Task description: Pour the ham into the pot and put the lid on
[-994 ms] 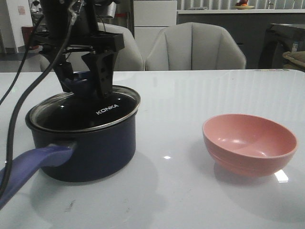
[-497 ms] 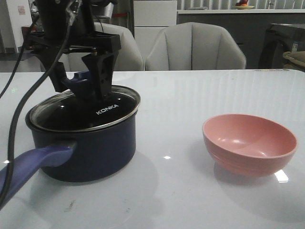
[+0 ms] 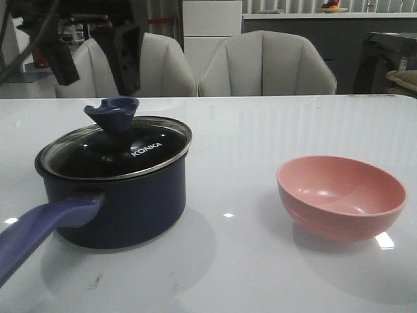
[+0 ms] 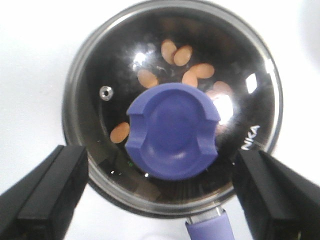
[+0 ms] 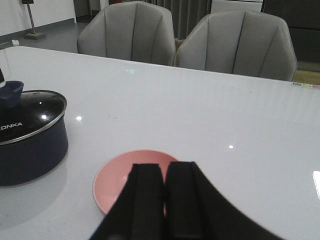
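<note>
The navy pot (image 3: 124, 202) stands at the left of the table, its purple-blue handle (image 3: 39, 235) pointing to the front. The glass lid (image 3: 114, 153) with the KONKA lettering sits on it, its blue knob (image 3: 112, 114) free. Through the glass, several orange ham pieces (image 4: 192, 70) lie inside the pot. My left gripper (image 3: 94, 55) hangs open well above the knob, holding nothing; its fingers (image 4: 45, 195) straddle the lid (image 4: 170, 107) from above. My right gripper (image 5: 164, 172) is shut and empty, short of the pink bowl (image 5: 127, 180).
The empty pink bowl (image 3: 341, 197) sits at the right front of the white table (image 3: 260, 130). Two grey chairs (image 3: 264, 64) stand behind the table's far edge.
My left gripper let go of the lid's knob, opened wider and rose straight up. The lid stays seated on the pot. The bowl has not moved.
</note>
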Controlling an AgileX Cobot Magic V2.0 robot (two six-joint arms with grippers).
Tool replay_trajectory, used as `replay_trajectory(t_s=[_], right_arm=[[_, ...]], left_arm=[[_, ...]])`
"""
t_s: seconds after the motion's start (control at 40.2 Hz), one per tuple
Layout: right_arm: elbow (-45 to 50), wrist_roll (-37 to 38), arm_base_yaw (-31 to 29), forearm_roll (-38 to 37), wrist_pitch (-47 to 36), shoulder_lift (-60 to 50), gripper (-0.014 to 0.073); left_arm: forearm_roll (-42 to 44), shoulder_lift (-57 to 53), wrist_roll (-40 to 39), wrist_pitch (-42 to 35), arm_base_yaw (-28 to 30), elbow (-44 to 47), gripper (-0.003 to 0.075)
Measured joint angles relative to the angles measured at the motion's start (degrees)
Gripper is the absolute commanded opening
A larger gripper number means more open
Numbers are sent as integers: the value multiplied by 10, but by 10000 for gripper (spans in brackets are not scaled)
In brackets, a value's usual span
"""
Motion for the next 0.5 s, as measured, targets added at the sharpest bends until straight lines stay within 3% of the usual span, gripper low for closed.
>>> replay_trajectory(t_s=[0.224, 0.497], right_arm=[[0, 0, 0, 0, 0, 0, 161], [0, 0, 0, 0, 0, 0, 161]], left_arm=[[38, -108, 0, 1, 0, 29, 607], [73, -298, -5, -21, 0, 177, 607]])
